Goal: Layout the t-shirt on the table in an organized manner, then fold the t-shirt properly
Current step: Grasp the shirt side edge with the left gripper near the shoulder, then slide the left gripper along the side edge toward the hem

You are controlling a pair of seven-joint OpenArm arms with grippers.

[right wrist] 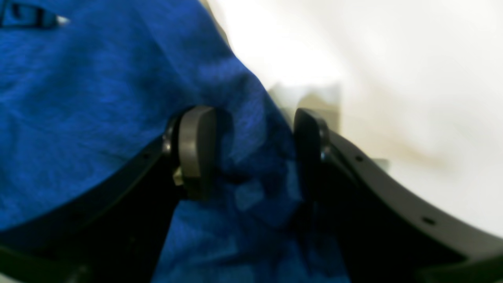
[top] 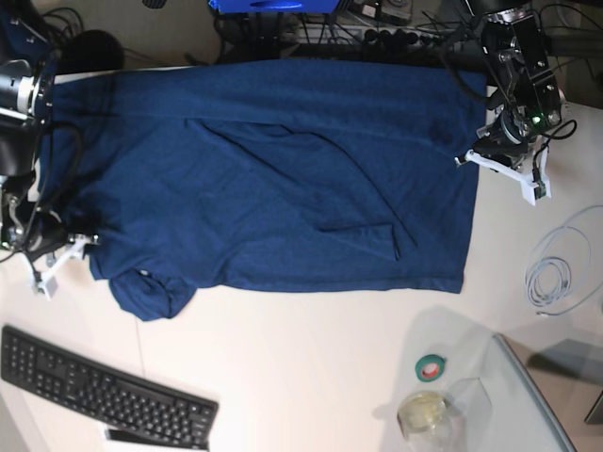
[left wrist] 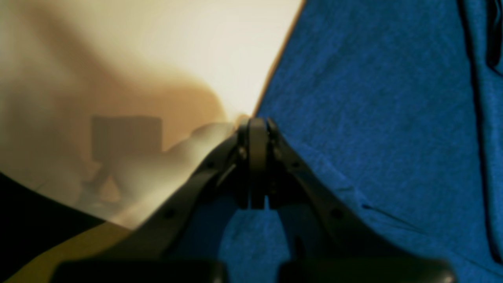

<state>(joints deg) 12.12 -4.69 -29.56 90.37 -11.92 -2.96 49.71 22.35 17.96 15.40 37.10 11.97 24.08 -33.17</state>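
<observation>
The navy t-shirt [top: 283, 169] lies spread across the white table [top: 311, 367], with a sleeve bunched at its lower left corner [top: 146, 294]. My left gripper [top: 468, 155] is at the shirt's right edge. In the left wrist view its jaws [left wrist: 257, 125] are shut together above the edge of the t-shirt [left wrist: 373, 118], and the cloth lies flat below them. My right gripper [top: 80, 243] is at the shirt's left edge. In the right wrist view it [right wrist: 251, 118] stands open, with a loose fold of the t-shirt [right wrist: 98, 98] lying between its fingers [right wrist: 196, 149].
A black keyboard [top: 104, 395] lies at the front left. A green tape roll [top: 431, 367], a small jar [top: 424, 411] and a clear panel [top: 546, 395] sit at the front right. A coiled white cable [top: 556, 278] lies at the right edge. Cables crowd the back.
</observation>
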